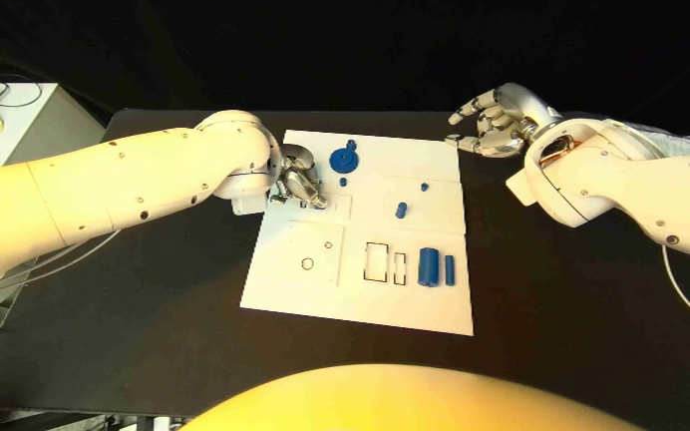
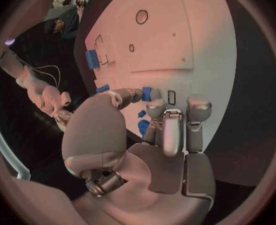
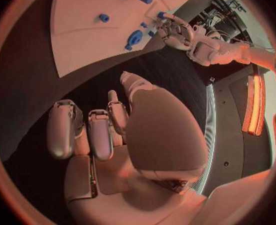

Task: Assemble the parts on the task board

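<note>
Fingers, left: the left hand [image 1: 298, 187] is held above the task board [image 1: 432, 167] at its near-left part, fingers [image 2: 165, 130] drawn together; whether a small blue piece [image 2: 147, 93] just beyond the tips is pinched or merely touched cannot be told.
Fingers, right: the right hand [image 1: 497, 120] is held over the bare surface [image 1: 575, 291] off the board's far right corner, fingers curled in with nothing seen between them.
Task's things: a round blue part [image 1: 344, 160] lies just beyond the left fingertips; two small pegs [image 1: 401, 210] stand further across the board; two upright blue blocks [image 1: 429, 265] lie well away from both hands, beside outlined empty slots [image 1: 377, 262].
Why so placed: the left hand is judged to be seating or picking a part near the round one; the right is judged parked clear so as not to obstruct.
Writing: no brand, label or legible text can be made out; only outlines are printed on the board.
</note>
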